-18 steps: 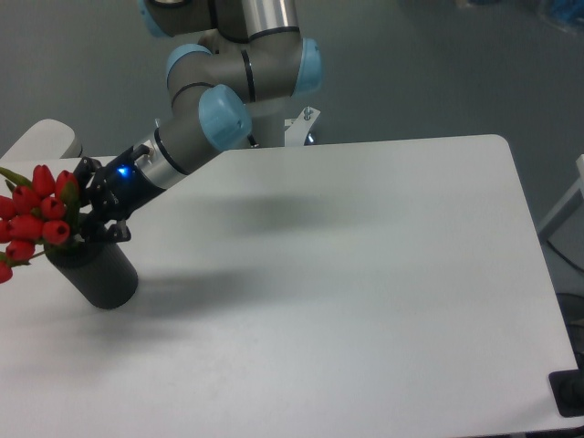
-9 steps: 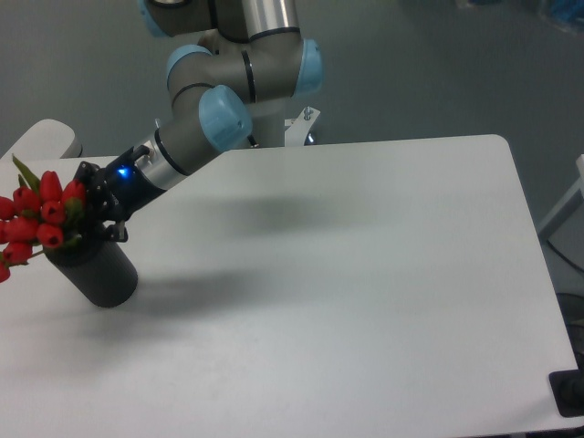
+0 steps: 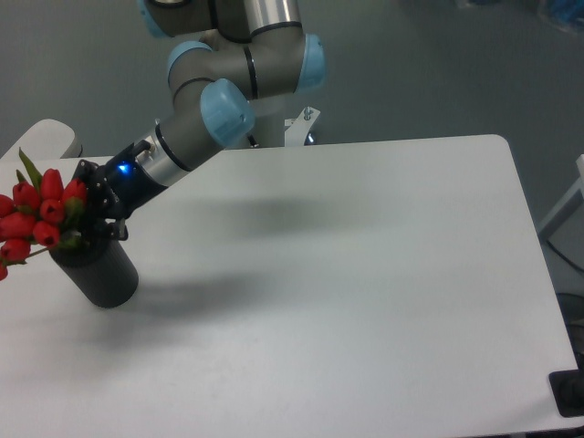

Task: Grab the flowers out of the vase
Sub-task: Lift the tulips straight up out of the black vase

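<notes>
Gripper [image 3: 84, 217] at vase mouth, fingers buried among tulip stems, so can't tell if spread or pinching. Red tulip bunch [image 3: 36, 214] sits in dark grey vase [image 3: 96, 272], leaning left of fingers; leftmost buds cut off by frame edge. Vase directly below fingertips, upright, on white table [image 3: 365, 274]. Blue LED lit on wrist.

You see an arm [image 3: 239, 68] made of grey metal tubes with light blue caps on the round joints. Black rings separate its segments. Near the wrist a small blue light [image 3: 122, 169] shines. The gripper [image 3: 88, 219] at the end is black, with short dark fingers.
</notes>
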Controlling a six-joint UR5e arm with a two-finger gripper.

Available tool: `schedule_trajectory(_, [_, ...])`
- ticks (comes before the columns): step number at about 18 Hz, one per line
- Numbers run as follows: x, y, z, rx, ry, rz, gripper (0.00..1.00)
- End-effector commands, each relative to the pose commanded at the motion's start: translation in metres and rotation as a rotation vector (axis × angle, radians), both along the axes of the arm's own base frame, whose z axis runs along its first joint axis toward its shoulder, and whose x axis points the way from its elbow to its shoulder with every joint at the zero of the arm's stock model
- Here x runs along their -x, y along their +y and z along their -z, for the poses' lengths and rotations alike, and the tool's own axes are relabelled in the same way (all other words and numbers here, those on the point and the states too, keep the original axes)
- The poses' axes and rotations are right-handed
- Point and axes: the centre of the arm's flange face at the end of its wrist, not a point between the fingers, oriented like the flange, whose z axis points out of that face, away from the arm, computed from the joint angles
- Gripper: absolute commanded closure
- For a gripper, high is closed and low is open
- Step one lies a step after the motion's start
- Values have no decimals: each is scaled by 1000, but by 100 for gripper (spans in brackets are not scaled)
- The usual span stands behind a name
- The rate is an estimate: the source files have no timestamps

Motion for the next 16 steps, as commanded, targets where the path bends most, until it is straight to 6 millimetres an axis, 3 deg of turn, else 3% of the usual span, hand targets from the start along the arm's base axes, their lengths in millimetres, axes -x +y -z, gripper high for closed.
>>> schedule_trajectory(3, [0, -2, -20, -6, -7, -22, 86])
schedule_trajectory(7, [4, -2, -32, -15, -6, -36, 86])
schedule_trajectory(16, [16, -13, -90, -74, -57, -91, 86])
